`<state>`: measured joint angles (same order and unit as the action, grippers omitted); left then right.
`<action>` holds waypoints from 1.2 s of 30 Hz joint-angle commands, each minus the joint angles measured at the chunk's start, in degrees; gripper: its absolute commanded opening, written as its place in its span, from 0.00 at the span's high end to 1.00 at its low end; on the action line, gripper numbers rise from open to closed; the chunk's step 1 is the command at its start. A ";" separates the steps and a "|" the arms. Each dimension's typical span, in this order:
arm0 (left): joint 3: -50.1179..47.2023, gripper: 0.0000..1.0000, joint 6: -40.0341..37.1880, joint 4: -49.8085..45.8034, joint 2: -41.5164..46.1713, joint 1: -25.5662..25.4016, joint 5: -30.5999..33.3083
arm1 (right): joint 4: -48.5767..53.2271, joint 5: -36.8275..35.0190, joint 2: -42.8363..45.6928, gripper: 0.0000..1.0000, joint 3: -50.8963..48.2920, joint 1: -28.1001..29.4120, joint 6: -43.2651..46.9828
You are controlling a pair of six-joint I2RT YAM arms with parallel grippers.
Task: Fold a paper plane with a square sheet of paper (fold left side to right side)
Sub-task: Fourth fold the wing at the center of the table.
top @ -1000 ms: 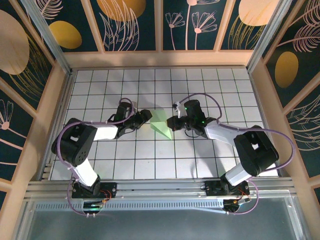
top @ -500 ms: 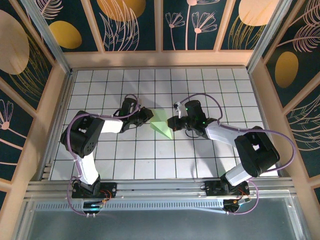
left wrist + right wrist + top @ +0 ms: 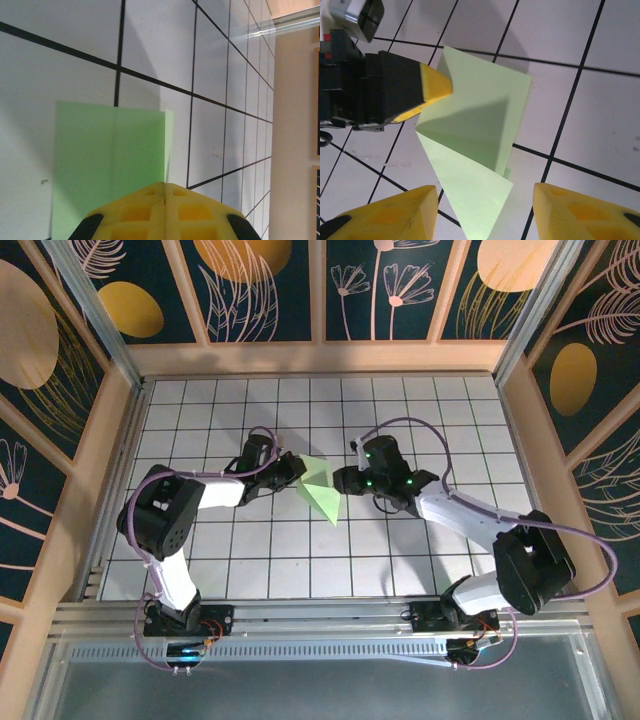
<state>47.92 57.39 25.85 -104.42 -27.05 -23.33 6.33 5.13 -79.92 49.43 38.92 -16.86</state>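
Sheet of paper (image 3: 322,488), left edge pinched in left hand (image 3: 297,471)

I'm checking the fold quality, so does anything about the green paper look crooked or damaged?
No tear shows, but the sheet of paper, pinched by the left gripper, is folded unevenly: in the left wrist view a thin strip of one layer peeks past the other's edge.

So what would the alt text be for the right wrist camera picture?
A folded pale green sheet of paper sits on a white gridded table. The left tool, shut, pinches its upper-left edge; the right tool stands open in the foreground.
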 commanded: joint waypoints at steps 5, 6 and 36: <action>-1.25 0.99 1.00 -1.42 2.59 -1.41 1.73 | 11.71 -19.01 -4.11 0.45 4.53 12.45 -4.94; -1.27 0.99 0.89 -1.66 2.73 -1.51 2.01 | 11.90 -20.51 -5.37 0.44 4.92 14.26 -5.51; -1.80 0.99 1.15 -1.69 2.78 -2.13 2.24 | 14.18 -29.98 -24.17 0.64 12.73 22.07 -9.48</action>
<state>46.44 57.76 24.60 -102.39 -28.84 -21.61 18.92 -22.11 -103.09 60.40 60.49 -25.69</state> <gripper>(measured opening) 0.048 0.369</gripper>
